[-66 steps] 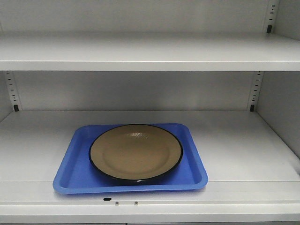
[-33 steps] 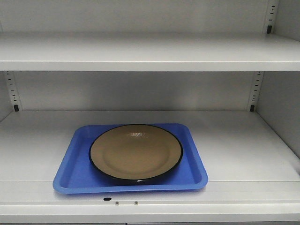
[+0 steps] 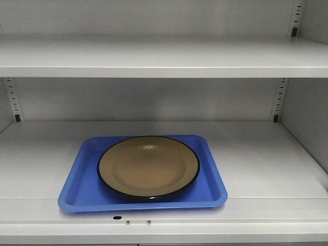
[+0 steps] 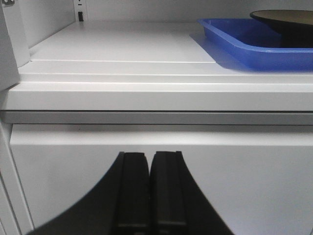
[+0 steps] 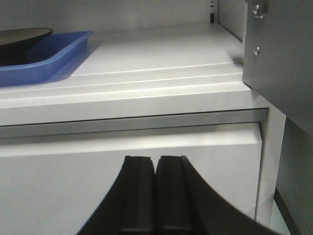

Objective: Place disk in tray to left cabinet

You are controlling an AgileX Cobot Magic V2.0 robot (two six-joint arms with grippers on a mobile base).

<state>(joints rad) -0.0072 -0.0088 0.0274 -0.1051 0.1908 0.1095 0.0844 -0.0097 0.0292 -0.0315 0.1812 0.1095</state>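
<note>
The tan disk (image 3: 148, 166) with its thin black rim lies flat in the blue tray (image 3: 77, 184), which rests on the lower shelf of the left cabinet (image 3: 256, 154), near the front edge. In the left wrist view the tray (image 4: 234, 41) and the disk (image 4: 286, 18) show at the upper right; my left gripper (image 4: 148, 155) is shut and empty, below the shelf's front edge. In the right wrist view the tray (image 5: 54, 54) and disk (image 5: 22, 34) sit at the upper left; my right gripper (image 5: 155, 159) is shut and empty, also below the shelf. No arm shows in the front view.
An upper shelf (image 3: 164, 56) spans the cabinet above the tray. Slotted uprights (image 3: 279, 100) stand at the back corners. A grey side panel (image 5: 281, 58) stands close at the right of the right wrist view. A white front panel (image 4: 220, 171) faces both grippers.
</note>
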